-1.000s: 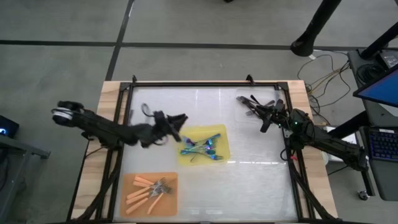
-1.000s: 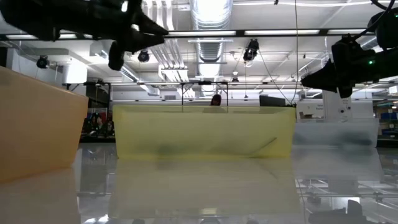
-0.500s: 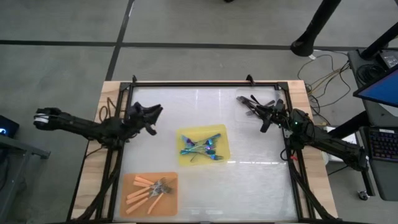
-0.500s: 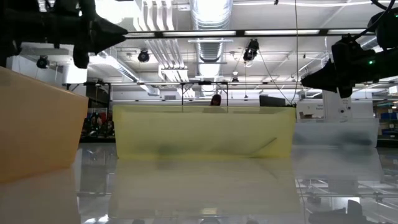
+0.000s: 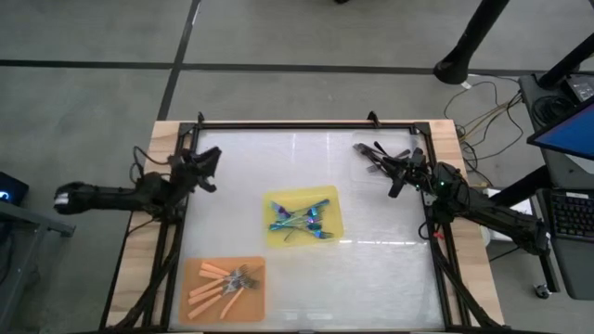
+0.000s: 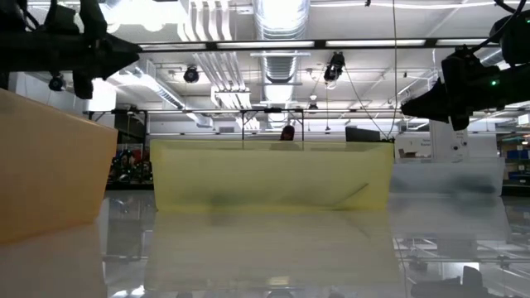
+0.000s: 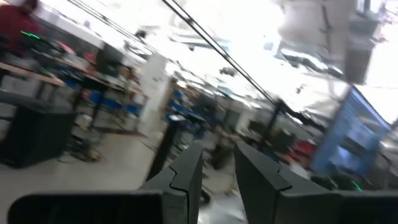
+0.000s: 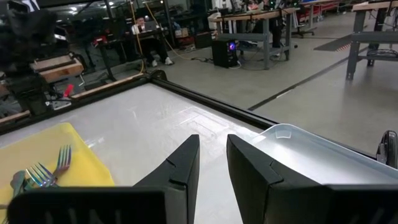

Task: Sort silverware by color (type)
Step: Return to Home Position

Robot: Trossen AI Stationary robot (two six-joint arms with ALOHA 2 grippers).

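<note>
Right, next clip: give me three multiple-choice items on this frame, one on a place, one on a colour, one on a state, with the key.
1. Where do the blue-teal forks lie?
A. in the orange bin
B. in the yellow bin
C. on the bare table

2. What colour are the forks nearest the right gripper?
A. dark
B. orange
C. blue-teal

3. What do the fingers of the left gripper hold?
A. a blue fork
B. an orange fork
C. nothing

Key:
1 B: the high view shows them piled on yellow, mid-table.
2 A: that pile by the right arm is dark metal.
3 C: the left wrist view shows an empty gap between the fingers.
</note>
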